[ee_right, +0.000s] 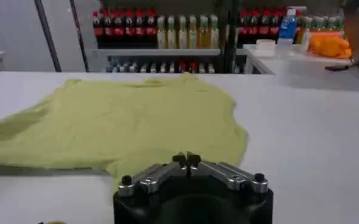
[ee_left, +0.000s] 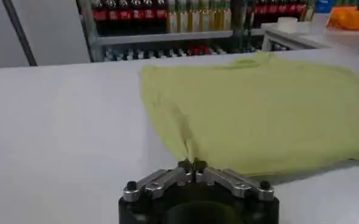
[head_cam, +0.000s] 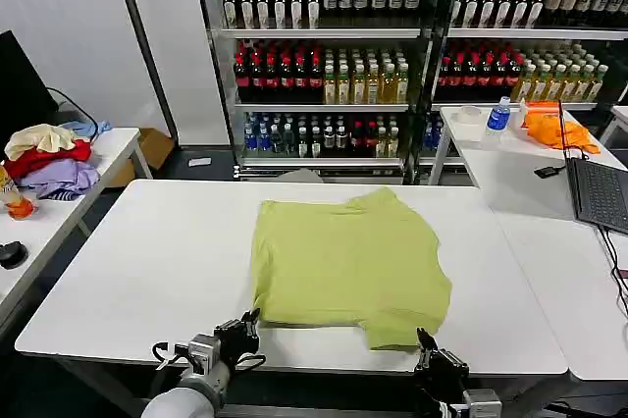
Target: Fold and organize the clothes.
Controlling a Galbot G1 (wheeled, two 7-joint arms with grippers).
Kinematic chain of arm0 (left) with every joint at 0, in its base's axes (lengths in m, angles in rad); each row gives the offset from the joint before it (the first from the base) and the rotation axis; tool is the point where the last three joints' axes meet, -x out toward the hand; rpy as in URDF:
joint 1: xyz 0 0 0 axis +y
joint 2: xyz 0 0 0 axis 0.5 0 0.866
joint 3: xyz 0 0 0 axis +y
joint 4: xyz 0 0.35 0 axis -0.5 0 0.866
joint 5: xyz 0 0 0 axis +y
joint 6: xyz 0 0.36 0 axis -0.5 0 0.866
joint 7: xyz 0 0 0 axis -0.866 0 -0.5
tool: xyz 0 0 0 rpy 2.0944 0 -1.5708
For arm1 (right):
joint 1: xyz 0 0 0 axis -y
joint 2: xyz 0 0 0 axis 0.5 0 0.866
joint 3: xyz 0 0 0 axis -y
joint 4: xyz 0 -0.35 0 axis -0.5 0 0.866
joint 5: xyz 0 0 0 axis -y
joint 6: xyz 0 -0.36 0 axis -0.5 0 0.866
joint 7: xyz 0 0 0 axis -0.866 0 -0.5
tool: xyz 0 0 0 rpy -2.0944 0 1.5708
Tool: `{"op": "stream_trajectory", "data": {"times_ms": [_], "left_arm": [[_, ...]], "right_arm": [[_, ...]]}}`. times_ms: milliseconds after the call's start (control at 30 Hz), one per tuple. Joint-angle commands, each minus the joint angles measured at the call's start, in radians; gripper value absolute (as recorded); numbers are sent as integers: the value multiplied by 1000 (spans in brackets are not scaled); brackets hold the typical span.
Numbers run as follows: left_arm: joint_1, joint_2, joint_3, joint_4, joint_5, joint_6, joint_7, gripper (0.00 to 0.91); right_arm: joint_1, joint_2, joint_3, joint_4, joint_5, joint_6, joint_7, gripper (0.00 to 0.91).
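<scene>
Both closed on cloth at near edge: left gripper [head_cam: 238,328], right gripper [head_cam: 429,351]. Lime T-shirt [head_cam: 345,263] partly folded on white table [head_cam: 147,261]; further folds probably left.

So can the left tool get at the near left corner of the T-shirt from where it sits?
Yes: the left tool, fingers shut, already holds the T-shirt corner.

One lime T-shirt [head_cam: 345,263], two grippers, left [head_cam: 238,334] and right [head_cam: 433,363], one laptop [head_cam: 600,194], one orange cloth [head_cam: 555,130].
</scene>
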Motion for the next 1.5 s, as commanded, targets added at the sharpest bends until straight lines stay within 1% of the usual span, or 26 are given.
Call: {"op": "stream_trajectory", "data": {"times_ms": [33,200,367,700,833,1000,1167,1333,1400,1500], "left_arm": [[11,59,-34,-95,-52,-4,0,20],[2,77,-30,-96,-57,-4,4,20],[-41,76,-9,-56,-57,-8,6,20],[-208,83,53,91,-69,-19,13,20],[-273,72,83,150,-70,-19,14,20],[-341,58,113,220,-70,-21,15,20],[-388,52,133,275,-64,-27,14,20],[-409,37,142,330,-48,-42,17,20],[-411,23,146,338,-45,-42,17,20],[-411,10,150,348,-41,-43,22,20]], "right_arm": [[-11,-19,44,59,13,2,-1,0],[35,-47,65,44,37,-4,-7,0],[120,-102,63,-14,63,-10,-17,0],[365,-208,-1,-165,109,-24,-23,0],[462,-244,-37,-234,124,-25,-29,0],[588,-278,-108,-343,123,-14,-41,0],[683,-281,-161,-446,106,9,-55,0],[748,-240,-206,-528,67,34,-65,0],[768,-225,-220,-559,37,51,-71,0],[799,-217,-244,-596,30,57,-76,0]]}}
